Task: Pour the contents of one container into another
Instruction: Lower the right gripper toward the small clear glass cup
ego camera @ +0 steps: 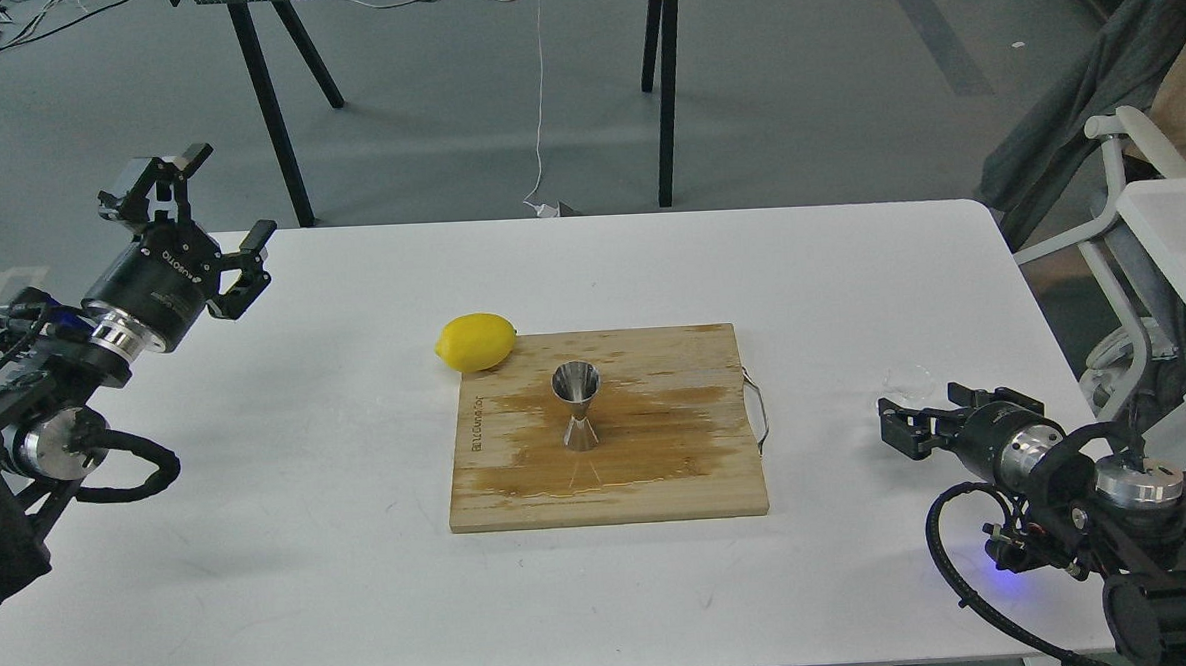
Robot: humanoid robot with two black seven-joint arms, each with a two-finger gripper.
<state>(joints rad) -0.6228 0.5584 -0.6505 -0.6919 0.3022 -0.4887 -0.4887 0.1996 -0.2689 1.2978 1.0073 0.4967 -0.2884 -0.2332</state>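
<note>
Centrally, upright jigger on wet board

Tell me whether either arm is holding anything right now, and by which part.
Nothing is held. The left tool hangs open over the table's left edge. The right tool sits just in front of the glass cup; whether it touches cannot be told.

jigger upright on wet board, lemon beside

Jigger stands upright on cutting board, near board centre. Board lies mid-surface. Lemon on board's rear-left corner. Glass cup on surface well right of board, just behind right tool.
</note>
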